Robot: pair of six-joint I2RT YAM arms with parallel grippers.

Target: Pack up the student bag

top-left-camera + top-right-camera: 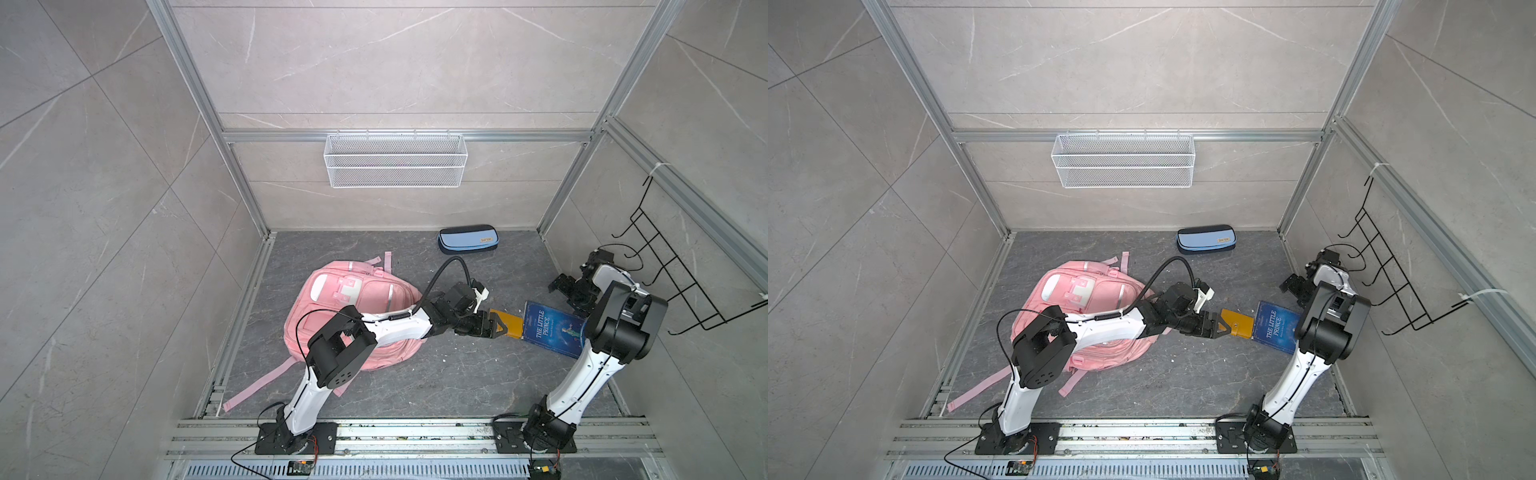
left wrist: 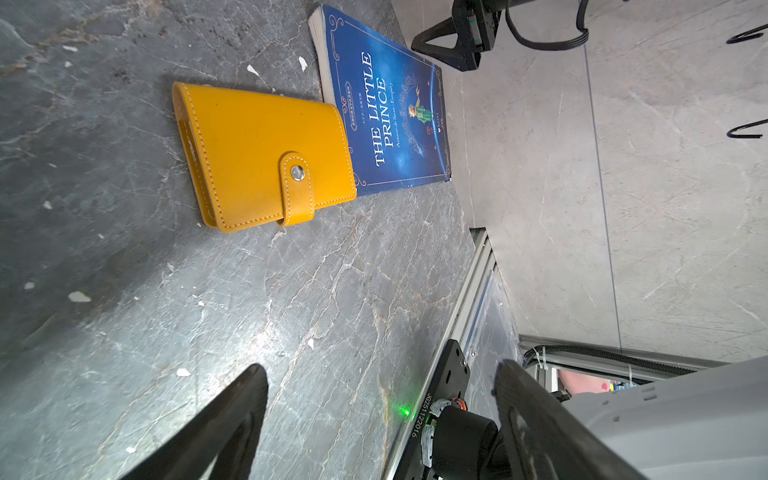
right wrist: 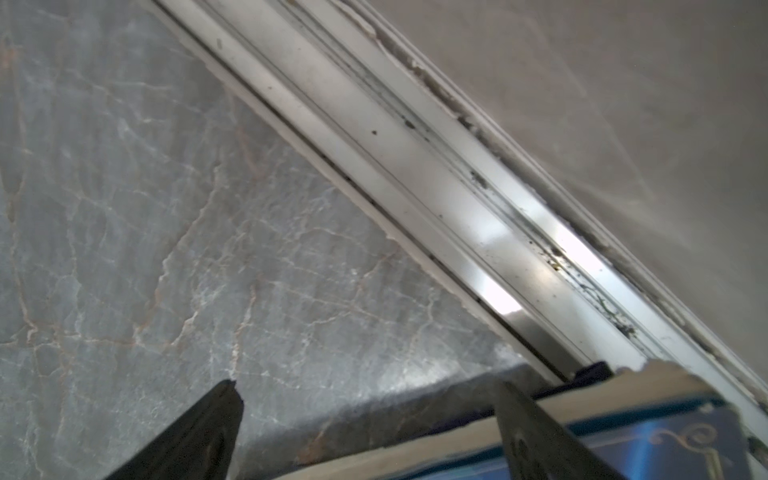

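- The student bag (image 1: 365, 295) lies flat, front up, on the left half of the table (image 1: 415, 374), with its straps trailing toward the front-left corner. My left arm (image 1: 395, 328) crosses over its lower part, so I cannot tell whether any zip is open.
- The book (image 1: 550, 332) lies flat near the right edge. The right arm covers its near corner.
- The pencil case (image 1: 467, 239) sits apart at the back edge, right of centre.
- The wallet (image 2: 262, 153) lies flat and snapped shut, touching the book's left edge. I cannot tell whether it overlaps the cover.
- The left gripper (image 2: 380, 370) hangs with its jaws apart and empty, just short of the wallet. I judge the wallet to be my next pick.
- To pick it well, I would lower the fingers across the narrow width at the free open end, away from the book. I would close only once both tips are at the tabletop, since it is thin and may slide.
- The right gripper (image 3: 368, 386) is spread wide and empty by the book's far end, close to the right rail. Its wrist view is blurred.
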